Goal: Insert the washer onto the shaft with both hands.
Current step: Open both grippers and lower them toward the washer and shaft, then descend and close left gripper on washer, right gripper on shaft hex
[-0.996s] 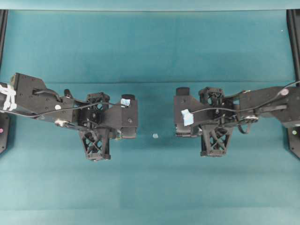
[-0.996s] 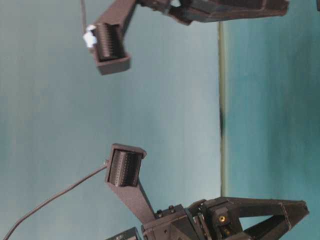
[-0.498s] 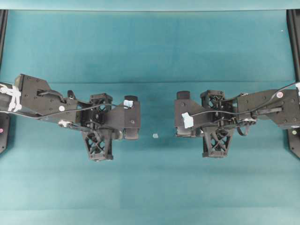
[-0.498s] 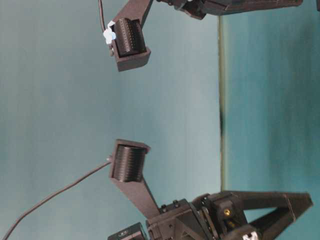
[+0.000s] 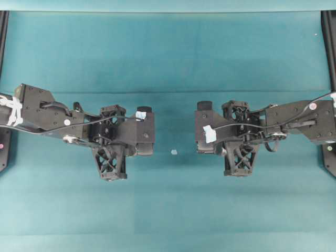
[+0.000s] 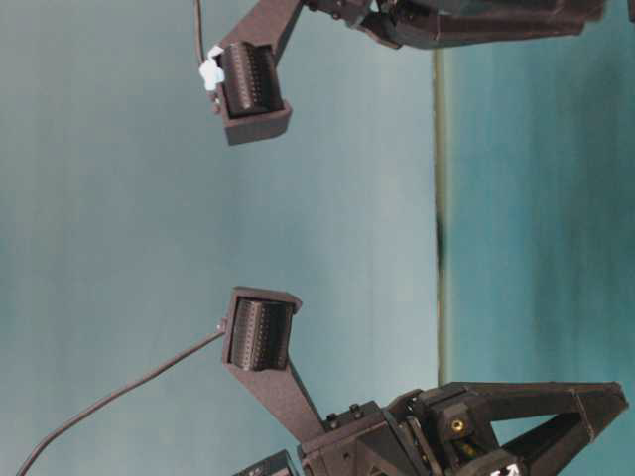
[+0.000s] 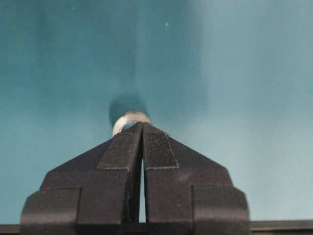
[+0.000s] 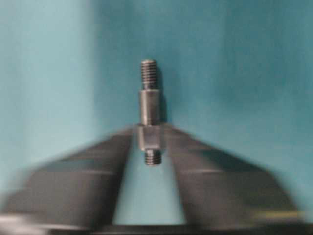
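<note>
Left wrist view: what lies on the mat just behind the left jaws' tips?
The washer, a silvery ring on the teal mat. Only its far arc shows past the left gripper, whose jaws stand almost shut; the near part and most of the hole are covered.

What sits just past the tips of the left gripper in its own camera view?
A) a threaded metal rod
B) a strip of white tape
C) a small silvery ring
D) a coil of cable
C: the left wrist view shows the washer, a silvery ring, lying just beyond the left gripper.
</note>
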You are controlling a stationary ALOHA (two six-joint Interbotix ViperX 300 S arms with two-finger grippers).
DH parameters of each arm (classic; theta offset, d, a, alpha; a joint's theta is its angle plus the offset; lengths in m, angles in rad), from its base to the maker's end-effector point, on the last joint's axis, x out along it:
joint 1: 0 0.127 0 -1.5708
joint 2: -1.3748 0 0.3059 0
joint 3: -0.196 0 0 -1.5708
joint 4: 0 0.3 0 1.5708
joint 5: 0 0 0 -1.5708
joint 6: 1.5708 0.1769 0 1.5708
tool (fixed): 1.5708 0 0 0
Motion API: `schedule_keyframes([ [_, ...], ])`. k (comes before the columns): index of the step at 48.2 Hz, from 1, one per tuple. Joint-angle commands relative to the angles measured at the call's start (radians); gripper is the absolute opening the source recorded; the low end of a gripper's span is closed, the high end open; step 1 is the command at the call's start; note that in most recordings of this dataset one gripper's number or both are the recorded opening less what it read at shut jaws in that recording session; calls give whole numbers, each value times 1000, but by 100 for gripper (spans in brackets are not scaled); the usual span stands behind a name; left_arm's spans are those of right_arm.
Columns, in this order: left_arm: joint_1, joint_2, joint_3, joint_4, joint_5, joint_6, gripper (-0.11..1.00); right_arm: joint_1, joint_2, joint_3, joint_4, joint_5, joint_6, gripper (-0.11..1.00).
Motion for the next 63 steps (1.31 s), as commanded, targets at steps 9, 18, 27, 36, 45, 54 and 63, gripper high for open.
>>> schedule_keyframes([
  [9,0,-11,-5,3,20,2,53,-5,18,-6,-2,-6,3,67],
  [18,0,-9,2,3,35,11,95,-3,29,-5,-2,-6,-2,84],
  [27,0,0,6,3,18,12,93,-3,40,6,-2,-15,-2,82],
  [36,0,20,6,3,-17,12,93,2,43,28,-2,-40,2,82],
  [45,2,48,9,3,-21,12,93,2,43,48,-2,-54,2,82],
  [54,11,74,11,3,-55,14,93,2,46,54,-2,-66,2,82],
  [63,26,80,11,3,-80,14,93,2,52,55,-2,-69,2,81],
])
